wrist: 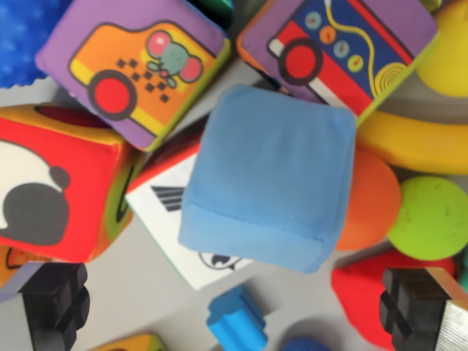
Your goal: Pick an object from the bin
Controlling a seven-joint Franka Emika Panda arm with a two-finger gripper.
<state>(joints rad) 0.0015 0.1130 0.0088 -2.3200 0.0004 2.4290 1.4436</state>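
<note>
A plain light-blue soft cube point(269, 178) fills the middle of the wrist view, lying on top of other toys. Around it lie a purple cube with a mouse in an orange car point(135, 64), a purple cube with a fire truck picture point(340, 45), a red cube with a panda face point(51, 186) and a white-faced cube point(175, 219) partly under the blue one. My gripper point(238, 311) is open, its black fingertips point(55, 307) at the bottom corners, below the blue cube and not touching it.
A yellow banana-shaped toy point(413, 139), an orange ball point(373, 201), a green ball point(431, 218), a red piece point(358, 292) and a small blue block point(235, 318) crowd the grey bin floor point(139, 281). A blue textured item point(22, 36) lies at the top left.
</note>
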